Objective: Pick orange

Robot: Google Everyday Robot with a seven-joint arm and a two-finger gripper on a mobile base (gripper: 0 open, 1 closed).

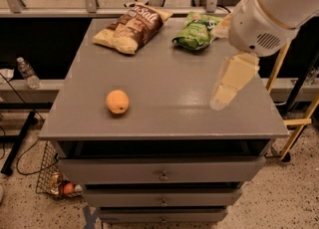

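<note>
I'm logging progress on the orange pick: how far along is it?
Nothing looks done: the orange lies untouched near the front left of the cabinet top. In hand: the gripper hovers over the right side, well apart from the fruit. Left: crossing over to the orange, grasping and lifting it.

Light: dim room, soft overhead sheen on the counter (164, 63).
My pincer (228, 82): brightly lit, hanging over the counter's right side.
</note>
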